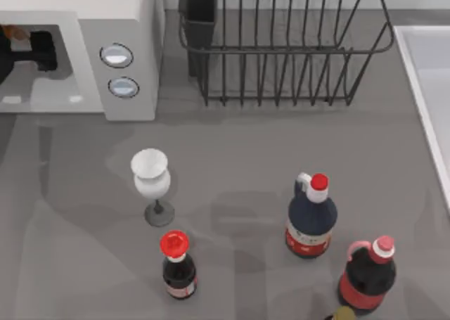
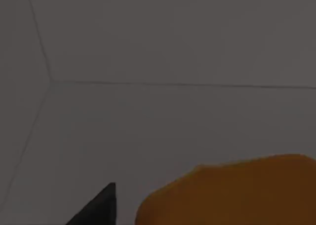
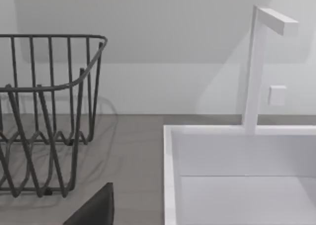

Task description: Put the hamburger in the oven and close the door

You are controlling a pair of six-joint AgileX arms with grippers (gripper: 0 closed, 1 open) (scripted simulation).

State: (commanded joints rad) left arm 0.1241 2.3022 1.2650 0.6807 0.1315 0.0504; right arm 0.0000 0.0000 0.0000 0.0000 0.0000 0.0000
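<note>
From above, you had the oven (image 1: 119, 67) at the table's far left corner, its two round knobs (image 1: 117, 55) facing up at you and its grey inside open toward the left edge. Your left gripper (image 1: 31, 51) reached into that opening as a dark shape, and a sliver of the orange hamburger (image 1: 14, 33) showed just beside it at the frame's edge; whether the fingers were clamped on the bun or parted, you could not tell. Just right of the oven stood the wire dish rack (image 1: 281, 53), close enough to leave only a narrow strip between them. Nearer you, the wine glass (image 1: 151, 179) stood alone left of the middle, with a small red-capped bottle (image 1: 177, 264) just in front of it, and two larger dark bottles (image 1: 311, 218) (image 1: 369, 271) to the right; these were well apart from the oven, leaving bare grey table (image 1: 232, 151) before it. A white sink (image 1: 429, 88) ran along the right edge. Through your left wrist camera, you saw the oven's grey inner walls (image 2: 148, 37) meeting at a corner, the hamburger (image 2: 237, 193) close up, and one dark fingertip (image 2: 101, 207) beside it. Through your right wrist camera, you saw the rack (image 3: 44, 116), the sink (image 3: 237, 175) with its white tap (image 3: 256, 62), and one dark fingertip (image 3: 96, 207) of the right gripper, its state not readable.
</note>
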